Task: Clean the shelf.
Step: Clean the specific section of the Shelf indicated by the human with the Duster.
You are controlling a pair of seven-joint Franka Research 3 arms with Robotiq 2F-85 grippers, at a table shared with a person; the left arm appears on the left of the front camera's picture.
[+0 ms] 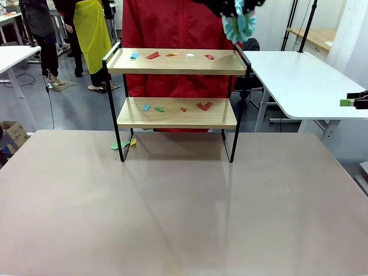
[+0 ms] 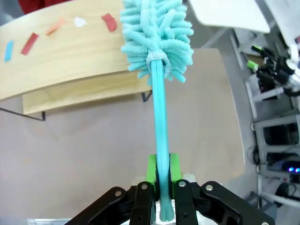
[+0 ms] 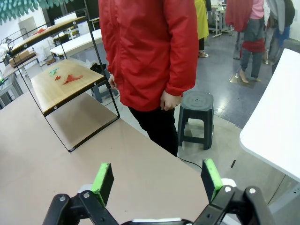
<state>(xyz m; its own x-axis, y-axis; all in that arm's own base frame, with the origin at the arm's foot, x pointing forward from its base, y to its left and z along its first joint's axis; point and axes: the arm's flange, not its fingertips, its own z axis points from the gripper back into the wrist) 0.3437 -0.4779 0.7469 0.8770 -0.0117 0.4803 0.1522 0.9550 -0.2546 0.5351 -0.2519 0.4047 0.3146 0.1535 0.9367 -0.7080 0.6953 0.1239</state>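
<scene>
The shelf (image 1: 177, 62) stands at the far middle of the table, with coloured paper scraps (image 1: 153, 56) on its top board and more scraps (image 1: 203, 106) on the lower board (image 1: 172, 118). My left gripper (image 2: 160, 171) is shut on the handle of a teal fluffy duster (image 2: 157, 40). The duster's head hangs above the right end of the top board (image 2: 70, 58), apart from it. In the front view the duster (image 1: 238, 26) shows at the top, over the shelf's right corner. My right gripper (image 3: 157, 180) is open and holds nothing, off the table's right side (image 1: 352, 102).
A person in a red jacket (image 1: 172, 26) stands right behind the shelf. Some scraps (image 1: 123, 144) lie on the brown table (image 1: 172, 201) by the shelf's left leg. A white table (image 1: 305, 80) stands at the right, with a dark stool (image 3: 197, 105) near the person.
</scene>
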